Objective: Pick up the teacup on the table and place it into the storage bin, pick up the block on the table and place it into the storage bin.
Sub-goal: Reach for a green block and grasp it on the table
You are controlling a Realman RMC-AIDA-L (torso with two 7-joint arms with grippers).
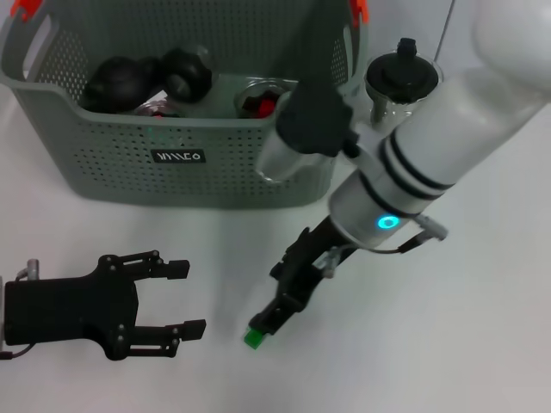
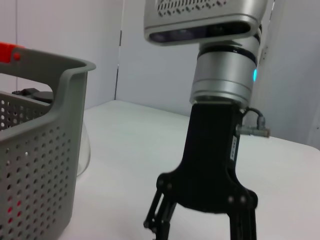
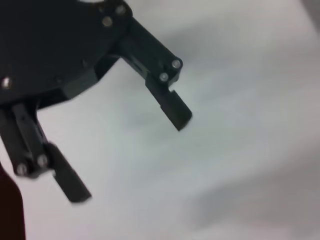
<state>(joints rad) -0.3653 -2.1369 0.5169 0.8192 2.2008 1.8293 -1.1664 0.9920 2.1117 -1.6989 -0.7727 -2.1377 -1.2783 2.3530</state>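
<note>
Your right gripper stands over the green block on the surface, fingers apart to straddle it. Storage bin waits behind. Left gripper idles, fingers apart.

The right gripper points down at the white table, its tips above a small green block. Behind it stands the grey storage bin holding dark round items, with a glass teapot just beside the bin. Well to the gripper's left, the left gripper rests with fingers spread.
</note>
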